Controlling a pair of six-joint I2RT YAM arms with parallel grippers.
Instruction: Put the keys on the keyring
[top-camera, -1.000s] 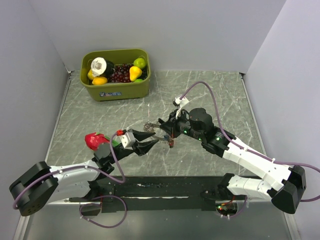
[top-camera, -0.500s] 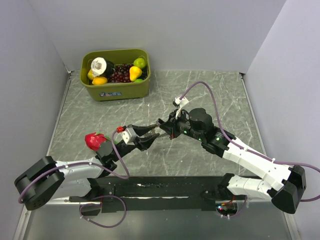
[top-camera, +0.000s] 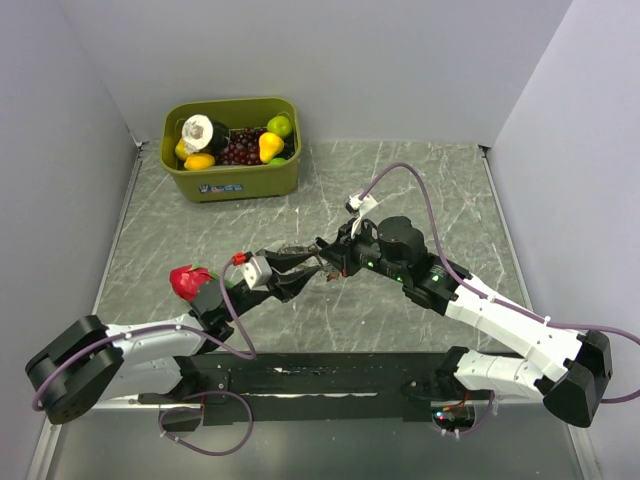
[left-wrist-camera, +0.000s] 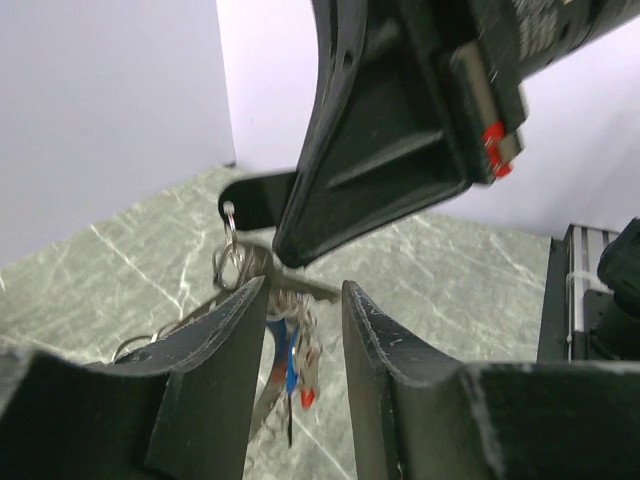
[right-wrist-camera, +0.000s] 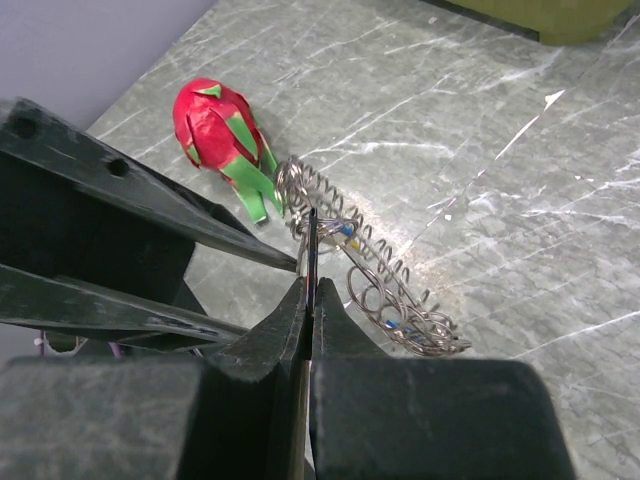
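here, nearest the bases, the left arm (top-camera: 150, 345) comes in from 7 o'clock and the right arm (top-camera: 500, 315) from 4 o'clock. their jaws meet tip to tip over the middle of the grey marbled surface (top-camera: 420, 180).

the left jaws are spread. in the left wrist view a small bunch of keys (left-wrist-camera: 290, 360) with blue and red heads hangs in the gap just beyond them. whether either jaw touches the bunch cannot be told.

the right jaws are pressed together on a thin flat piece seen edge-on. it looks to be the black key (left-wrist-camera: 252, 198), whose head pokes out beside them with a small wire loop through it.

the keyring (right-wrist-camera: 385, 285), a springy coil of grey wire loops, starts at those tips and trails away toward 4 o'clock in the right wrist view. whether its far end rests on the surface is unclear.

at 9 o'clock from the jaws a red and green toy fruit (top-camera: 188, 281) lies beside the left arm.

farthest off, at 11 o'clock, a green bin (top-camera: 240, 180) holds more toy fruit (top-camera: 240, 145).
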